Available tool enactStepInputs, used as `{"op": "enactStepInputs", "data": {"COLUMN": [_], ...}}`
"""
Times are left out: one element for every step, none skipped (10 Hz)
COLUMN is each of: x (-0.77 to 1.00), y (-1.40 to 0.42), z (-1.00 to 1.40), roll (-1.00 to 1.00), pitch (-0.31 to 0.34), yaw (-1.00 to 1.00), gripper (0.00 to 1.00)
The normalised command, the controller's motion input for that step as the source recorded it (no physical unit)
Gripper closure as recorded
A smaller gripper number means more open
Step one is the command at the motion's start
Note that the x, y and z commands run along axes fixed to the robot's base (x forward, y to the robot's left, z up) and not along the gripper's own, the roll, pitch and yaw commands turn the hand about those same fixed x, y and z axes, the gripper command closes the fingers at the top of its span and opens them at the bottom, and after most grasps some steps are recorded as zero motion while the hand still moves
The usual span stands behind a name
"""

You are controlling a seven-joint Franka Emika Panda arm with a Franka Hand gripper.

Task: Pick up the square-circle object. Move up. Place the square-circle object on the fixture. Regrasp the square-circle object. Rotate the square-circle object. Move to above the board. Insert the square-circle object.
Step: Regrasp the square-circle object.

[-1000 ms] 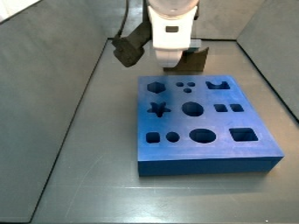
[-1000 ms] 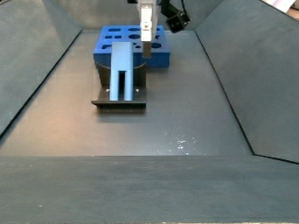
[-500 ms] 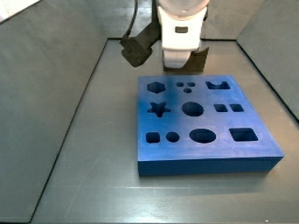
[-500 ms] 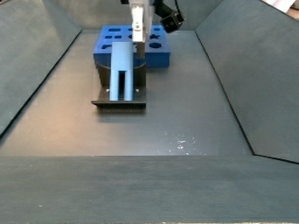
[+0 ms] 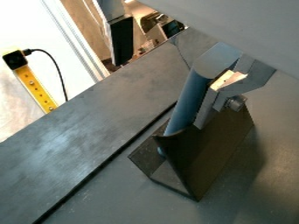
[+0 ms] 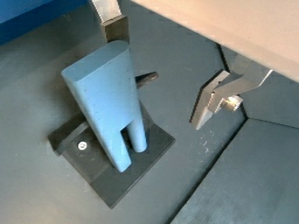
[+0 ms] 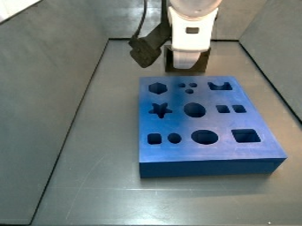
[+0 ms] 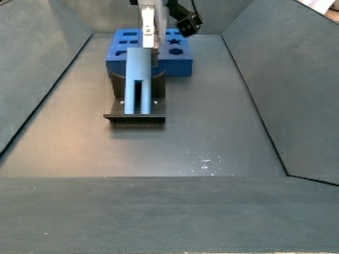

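Observation:
The square-circle object (image 8: 138, 79), a pale grey-blue bar, leans upright on the dark fixture (image 8: 133, 117). It shows in both wrist views (image 5: 193, 101) (image 6: 111, 101), resting on the fixture (image 6: 105, 171). My gripper (image 8: 147, 25) hangs open just above the bar's top end. In a wrist view the gripper (image 6: 160, 79) has one finger (image 6: 111, 22) by the bar's top and the other finger (image 6: 219, 98) well apart from it, holding nothing. In a side view the gripper (image 7: 181, 58) hides the bar. The blue board (image 7: 207, 119) lies next to the fixture.
Grey walls slope up on all sides of the dark floor (image 8: 199, 149). A black camera (image 7: 144, 48) juts from my wrist. The board's shaped holes (image 7: 206, 137) face up. A dark plate stands up from the fixture behind the bar.
My open gripper has shifted slightly sideways above the fixture. The bar and the board have not moved.

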Motion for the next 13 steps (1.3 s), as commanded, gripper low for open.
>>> {"op": "enactStepInputs", "data": {"x": [0.55,0.50,0.47,0.42,0.41,0.38,0.36,0.32,0.29,0.26,0.25,0.23,0.22], "y": [-0.04,-0.04,-0.04,-0.03,-0.03,-0.03,-0.03,-0.03,-0.04,-0.04,-0.04,-0.04,-0.04], "z": [-0.04,-0.04,-0.04,-0.04,-0.04,-0.04,-0.03,-0.04,-0.04,-0.04,-0.04,-0.05,-0.05], "roll": [0.15,0.15,0.15,0.15,0.15,0.15,0.15,0.15,0.16,0.16,0.16,0.17,0.17], "pitch": [0.094,0.094,0.094,0.101,0.103,0.107,0.110,0.116,0.119,0.120,0.121,0.122,0.123], "yaw": [0.08,0.07,0.07,0.07,0.06,0.06,0.06,0.06,0.07,0.07,0.08,0.08,0.08], "gripper": [0.00,0.00,0.00,0.00,0.00,0.00,0.00,0.00,0.00,0.00,0.00,0.00,0.00]}}
